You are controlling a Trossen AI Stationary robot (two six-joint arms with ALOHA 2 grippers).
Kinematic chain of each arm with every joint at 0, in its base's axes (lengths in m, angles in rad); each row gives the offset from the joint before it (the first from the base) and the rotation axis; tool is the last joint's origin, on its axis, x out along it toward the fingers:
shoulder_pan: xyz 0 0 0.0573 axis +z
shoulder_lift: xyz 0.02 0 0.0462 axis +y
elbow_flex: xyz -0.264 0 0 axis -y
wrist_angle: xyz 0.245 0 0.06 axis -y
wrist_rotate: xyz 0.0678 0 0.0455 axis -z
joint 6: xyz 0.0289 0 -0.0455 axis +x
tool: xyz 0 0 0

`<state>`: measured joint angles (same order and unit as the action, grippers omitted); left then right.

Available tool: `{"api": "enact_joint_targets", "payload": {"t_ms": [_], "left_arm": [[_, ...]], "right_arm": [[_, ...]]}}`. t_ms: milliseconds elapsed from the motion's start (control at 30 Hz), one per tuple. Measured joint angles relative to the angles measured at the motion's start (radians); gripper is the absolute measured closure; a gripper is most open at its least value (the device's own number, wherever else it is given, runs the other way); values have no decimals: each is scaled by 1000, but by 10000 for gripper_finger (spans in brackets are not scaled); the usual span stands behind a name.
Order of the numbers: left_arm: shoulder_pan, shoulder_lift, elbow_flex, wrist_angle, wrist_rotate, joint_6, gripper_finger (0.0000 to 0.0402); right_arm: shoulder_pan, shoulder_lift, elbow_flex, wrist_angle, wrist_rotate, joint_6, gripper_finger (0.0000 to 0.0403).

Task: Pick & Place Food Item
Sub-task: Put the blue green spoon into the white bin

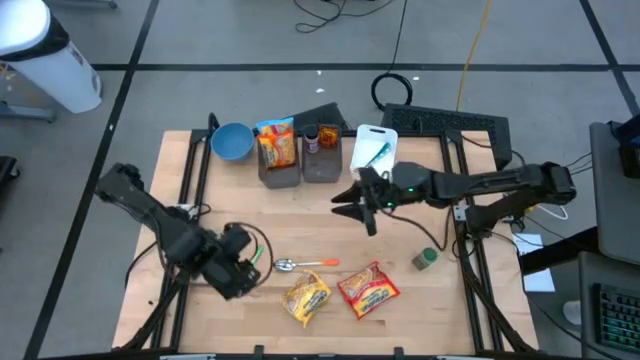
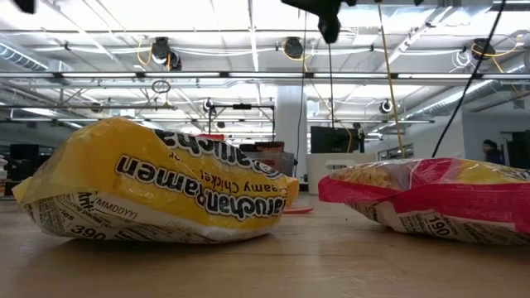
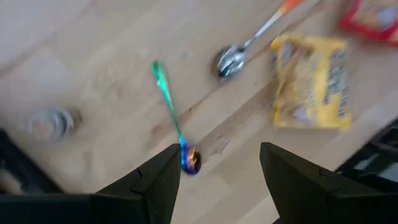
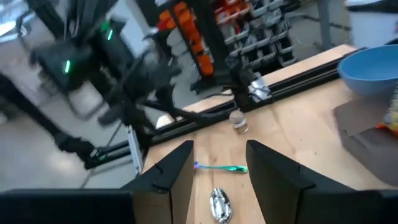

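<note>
A yellow ramen packet (image 1: 307, 297) and a red ramen packet (image 1: 368, 288) lie flat on the wooden table near its front edge; both also show in the low view, yellow (image 2: 157, 194) and red (image 2: 431, 199). My left gripper (image 1: 252, 264) is open and empty, well above the table left of the yellow packet (image 3: 309, 81). My right gripper (image 1: 350, 208) is open and empty, above the table's middle, in front of the grey bins (image 1: 300, 162). One bin holds orange and blue packets.
A metal spoon with an orange handle (image 1: 305, 264) and a green-handled utensil (image 3: 168, 106) lie between my left gripper and the packets. A blue bowl (image 1: 232, 141), a white board (image 1: 374, 148) and a small jar (image 1: 425, 259) also stand on the table.
</note>
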<state>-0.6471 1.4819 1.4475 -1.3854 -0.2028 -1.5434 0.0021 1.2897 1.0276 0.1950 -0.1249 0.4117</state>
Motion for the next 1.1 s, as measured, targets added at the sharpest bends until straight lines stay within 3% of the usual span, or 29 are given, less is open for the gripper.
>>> {"api": "enact_joint_targets", "payload": {"t_ms": [233, 433, 700, 900, 1100], "left_arm": [[-30, 142, -14, 39, 67, -54, 172], [-29, 168, -210, 361, 144, -79, 172], [-37, 69, -423, 404, 153, -197, 172], [-31, -34, -523, 472, 103, -194, 172], [-18, -57, -579, 481, 105, -185, 172]], "right_arm": [[-1, -131, -164, 91, 56, 83, 264], [-1, -187, -260, 168, 77, 173, 264], [-1, -207, -278, 177, 73, 198, 264], [-13, -207, -278, 168, 75, 202, 264], [-41, -207, -278, 171, 76, 223, 264]]}}
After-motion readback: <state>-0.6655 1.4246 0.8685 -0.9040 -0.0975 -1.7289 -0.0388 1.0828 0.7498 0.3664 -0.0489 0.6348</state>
